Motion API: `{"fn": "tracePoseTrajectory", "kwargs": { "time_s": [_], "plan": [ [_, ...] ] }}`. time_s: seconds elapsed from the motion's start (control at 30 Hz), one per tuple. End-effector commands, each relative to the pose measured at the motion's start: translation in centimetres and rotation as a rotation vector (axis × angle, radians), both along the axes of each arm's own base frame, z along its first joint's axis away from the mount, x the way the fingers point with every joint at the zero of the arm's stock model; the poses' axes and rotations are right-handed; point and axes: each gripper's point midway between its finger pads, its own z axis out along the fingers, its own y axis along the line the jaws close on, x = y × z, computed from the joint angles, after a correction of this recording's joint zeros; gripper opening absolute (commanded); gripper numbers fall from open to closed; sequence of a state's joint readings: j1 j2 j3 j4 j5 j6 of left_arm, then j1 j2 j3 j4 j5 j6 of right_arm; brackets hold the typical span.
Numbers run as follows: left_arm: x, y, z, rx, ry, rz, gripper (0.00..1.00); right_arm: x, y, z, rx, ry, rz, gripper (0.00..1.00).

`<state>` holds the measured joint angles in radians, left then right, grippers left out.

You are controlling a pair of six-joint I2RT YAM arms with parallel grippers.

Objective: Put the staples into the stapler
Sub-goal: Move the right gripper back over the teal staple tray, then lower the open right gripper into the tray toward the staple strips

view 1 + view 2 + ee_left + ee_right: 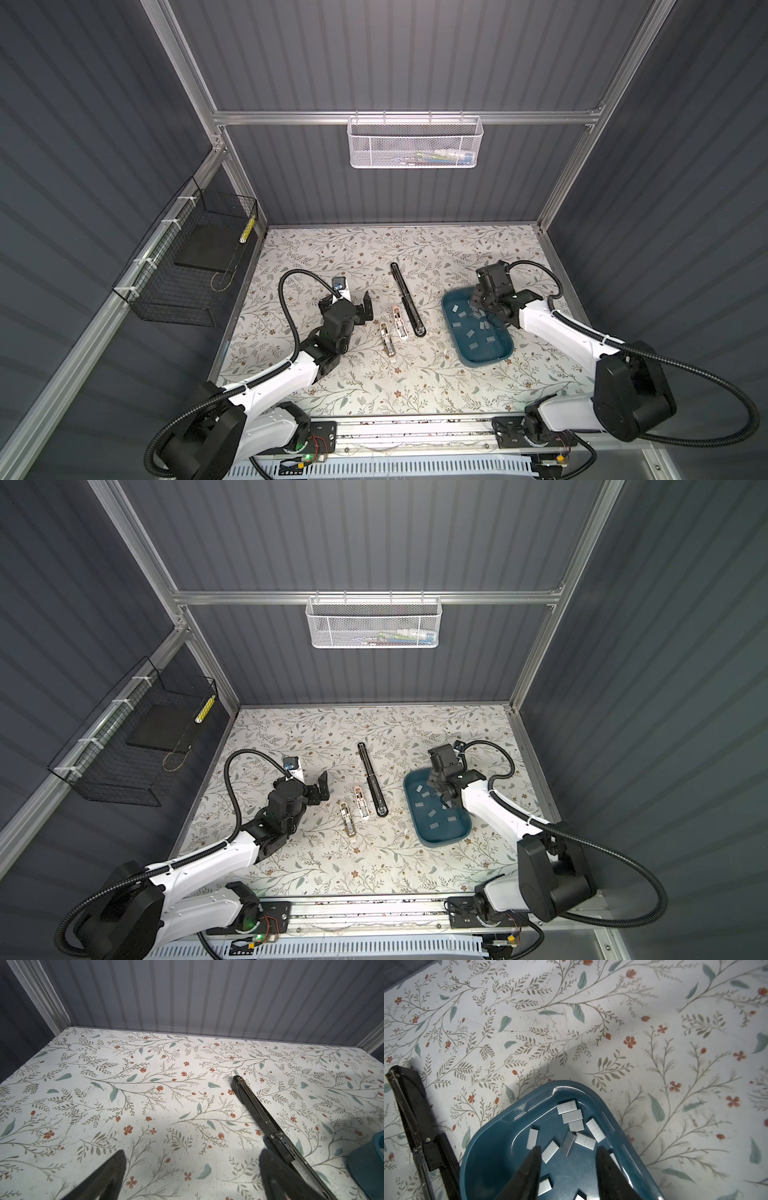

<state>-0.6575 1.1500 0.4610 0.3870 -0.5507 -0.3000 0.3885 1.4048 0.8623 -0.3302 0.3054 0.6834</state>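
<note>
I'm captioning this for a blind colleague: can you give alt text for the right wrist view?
The right gripper, jaws apart, hangs over a blue tray of scattered grey staples. A long black stapler lies beside the tray on the floral table.

Teal tray [500,1122], silver-grey staples [572,1115], black stapler [406,299], white table [83,1095] with floral print

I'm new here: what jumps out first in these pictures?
A blue tray strewn with grey staples sits on the right, the right gripper poised over them, jaws apart. In the middle lies a long black stapler, opened flat, with two small staplers beside it; the left gripper hovers open nearby.
</note>
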Motion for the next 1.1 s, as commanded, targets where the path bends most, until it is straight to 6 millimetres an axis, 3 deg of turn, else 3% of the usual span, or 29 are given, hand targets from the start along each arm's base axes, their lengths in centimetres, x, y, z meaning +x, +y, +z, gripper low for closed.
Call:
{"fn": "tracePoseTrajectory", "kwargs": {
  "time_s": [0.0,0.13,0.27,0.73,1.07],
  "plan": [
    [0.3,0.7,0.7,0.006,-0.015,0.041,1.0,-0.3,0.2,-1.8,0.015,0.056,-0.011,0.44],
    [0.3,1.1,0.6,0.025,-0.011,0.061,1.0,0.2,0.7,-3.9,0.004,0.141,-0.002,0.32],
    [0.2,1.1,0.4,0.021,-0.005,0.061,1.0,0.4,1.5,-5.1,0.025,0.182,0.025,0.27],
    [0.3,0.9,0.0,0.016,0.011,0.057,1.0,0.6,1.6,-6.8,0.027,0.236,0.025,0.32],
    [0.3,1.2,0.3,0.031,0.007,0.068,1.0,0.6,2.6,-7.4,0.074,0.251,0.055,0.32]
  ]
}}
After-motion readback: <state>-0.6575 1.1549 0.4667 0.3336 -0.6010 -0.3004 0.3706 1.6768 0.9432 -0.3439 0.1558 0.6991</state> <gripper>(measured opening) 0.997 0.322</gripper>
